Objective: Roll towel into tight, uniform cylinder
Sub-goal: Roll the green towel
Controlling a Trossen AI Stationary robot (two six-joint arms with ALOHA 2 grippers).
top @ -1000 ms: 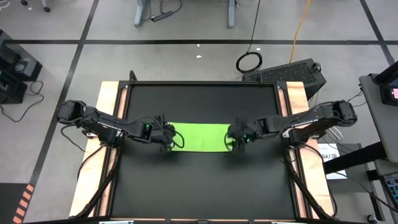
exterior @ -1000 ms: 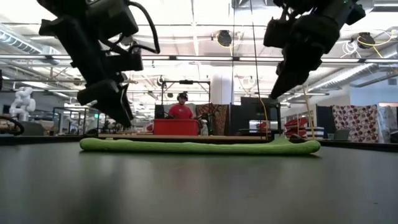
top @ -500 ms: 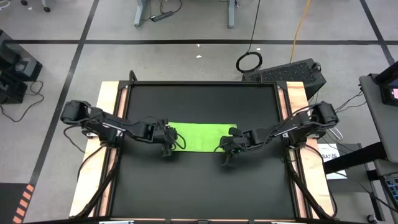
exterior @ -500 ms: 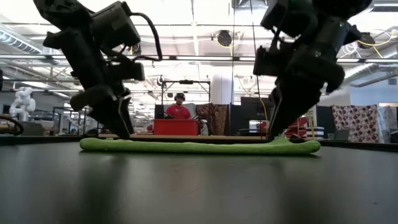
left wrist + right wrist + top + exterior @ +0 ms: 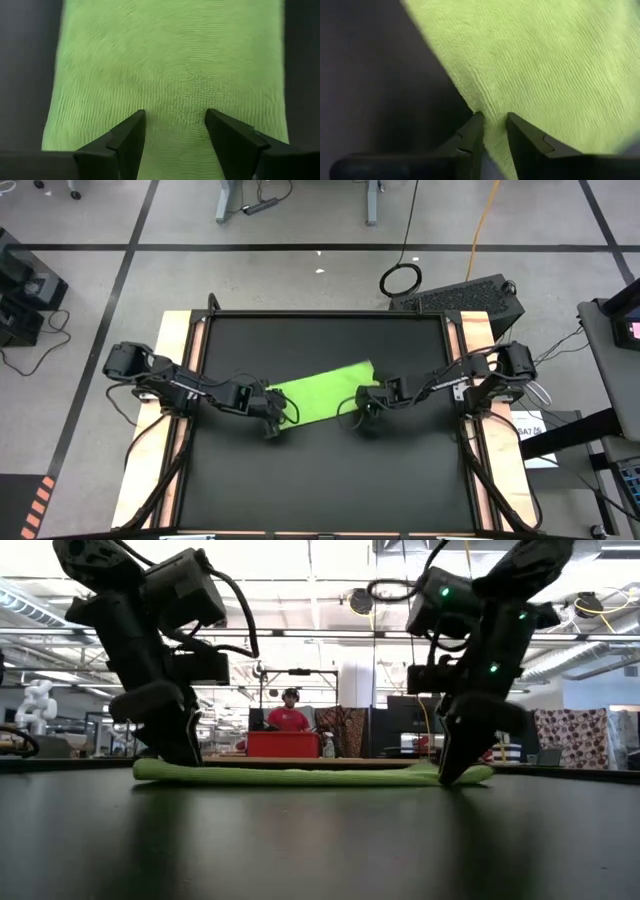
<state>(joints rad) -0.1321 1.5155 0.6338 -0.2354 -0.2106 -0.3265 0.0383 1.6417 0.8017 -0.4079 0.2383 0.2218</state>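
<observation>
Towel [image 5: 318, 392] flat, skewed; both arms' jaws hide its ends.

The towel [image 5: 318, 390] is a bright lime green all over, its weave showing as fine wavy ribbing (clearest in both wrist views). It lies on a matte black table [image 5: 320, 470] whose side rails are pale wood. Both arms are dark, near black; the right gripper [image 5: 452, 775] carries small green lights on its housing, and the left gripper [image 5: 180, 752] is plain black. Beyond the table a person [image 5: 290, 716] wears red behind a red box [image 5: 283, 744].
</observation>
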